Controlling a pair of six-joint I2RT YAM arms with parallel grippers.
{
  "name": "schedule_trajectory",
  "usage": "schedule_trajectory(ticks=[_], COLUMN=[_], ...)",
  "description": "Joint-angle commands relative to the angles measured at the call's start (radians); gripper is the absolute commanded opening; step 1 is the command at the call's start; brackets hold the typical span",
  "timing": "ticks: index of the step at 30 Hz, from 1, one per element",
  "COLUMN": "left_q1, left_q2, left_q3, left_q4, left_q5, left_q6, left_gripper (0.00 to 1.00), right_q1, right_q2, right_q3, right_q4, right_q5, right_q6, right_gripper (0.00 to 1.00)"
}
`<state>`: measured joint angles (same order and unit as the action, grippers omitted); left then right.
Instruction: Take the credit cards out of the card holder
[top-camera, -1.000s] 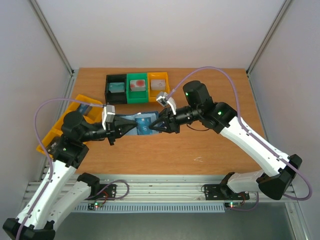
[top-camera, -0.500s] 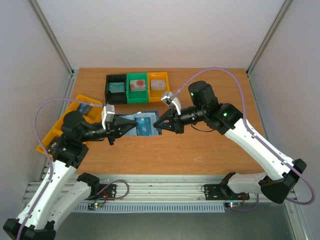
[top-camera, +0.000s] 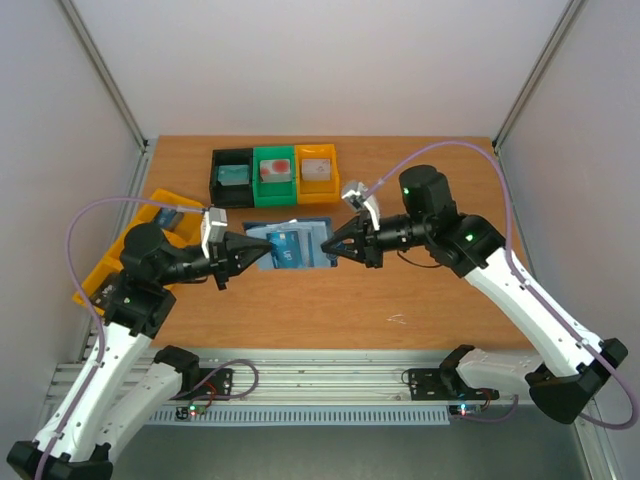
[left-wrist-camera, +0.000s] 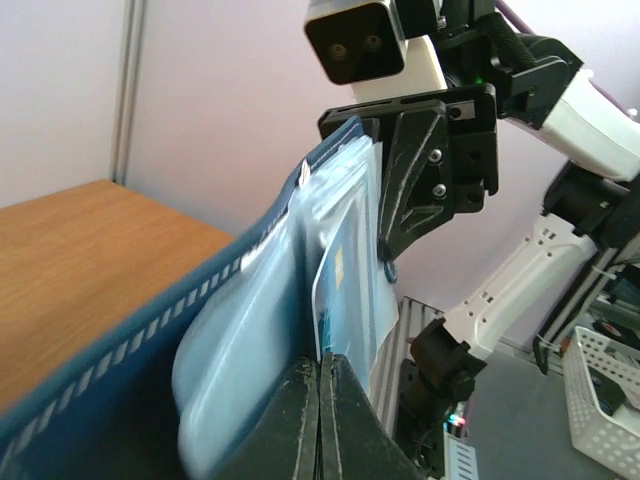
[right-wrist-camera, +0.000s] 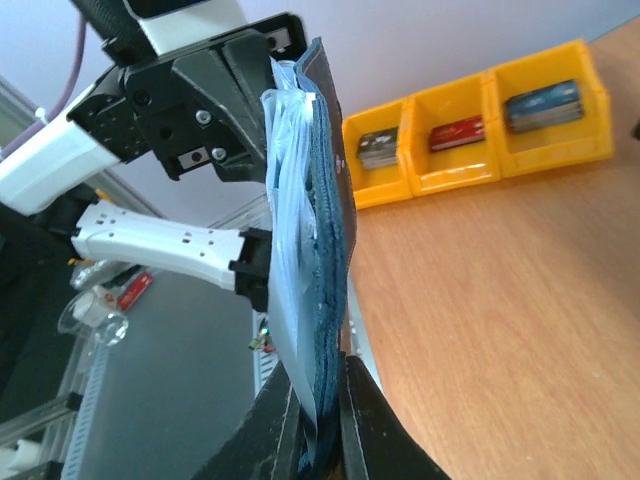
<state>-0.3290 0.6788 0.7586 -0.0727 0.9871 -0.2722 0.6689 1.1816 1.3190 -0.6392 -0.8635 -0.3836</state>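
Over the middle of the wooden table (top-camera: 430, 300), the right gripper (top-camera: 336, 248) is drawing off rightward, spreading the slate-blue folding card holder (top-camera: 290, 245) wider than a second ago. It and the left gripper (top-camera: 262, 253) are each clamping an opposite edge. The blue credit cards (left-wrist-camera: 338, 270) are still sitting in the clear pockets – none out yet. Both grippers are busy, so neither is free to pull one – and the row of black, green and yellow plastic bins (top-camera: 273, 196) is waiting just behind.

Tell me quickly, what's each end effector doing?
Left end effector: closed, pinching the card holder.
Right end effector: closed on the holder's opposite edge.
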Motion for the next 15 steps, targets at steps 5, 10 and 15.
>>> schedule_trajectory(ticks=[5,10,15], left_q1=[0.021,0.021,0.022], left_q2=[-0.017,-0.018,-0.051], left_q3=[0.033,0.055,0.051], left_q4=[-0.006,-0.094,-0.164], left_q5=[-0.029,-0.053,-0.296], left_q6=[0.033,0.085,0.145], left_gripper=[0.0,0.0,0.0], right_q1=[-0.047,-0.048,-0.124], right_q2=[-0.06,-0.057,-0.083], right_q3=[0.016,0.033,-0.007], right_q4=[-0.049,-0.033,-0.086], right_q5=[0.005,-0.013,0.089], right_q6=[0.006,-0.001,0.0], right_gripper=[0.01,0.01,0.01])
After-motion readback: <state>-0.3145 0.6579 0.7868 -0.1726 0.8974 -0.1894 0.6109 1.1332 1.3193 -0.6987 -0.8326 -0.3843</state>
